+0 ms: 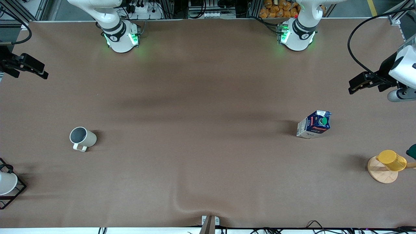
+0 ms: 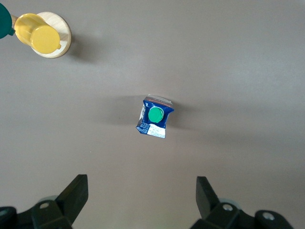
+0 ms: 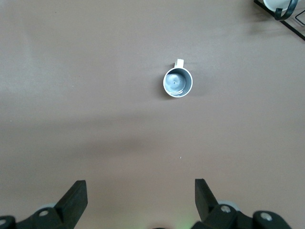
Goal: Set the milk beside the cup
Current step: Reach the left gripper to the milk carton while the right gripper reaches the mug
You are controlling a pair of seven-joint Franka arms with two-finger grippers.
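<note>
Robotics laboratory, test-bench setting. Two white robot arm bases are bolted along one edge of a wide tabletop covered in plain brown sheeting, with green status lights lit. Aluminium framing, power strips and loose black cables line that edge. More cables trail along the tabletop's nearer edge.

The desk is plain brown. The milk carton is dark blue with a green cap, a red-and-white label and pale sides. The mug is cream with a grey inside. The yellow cup hangs on a pale wooden mug stand.
</note>
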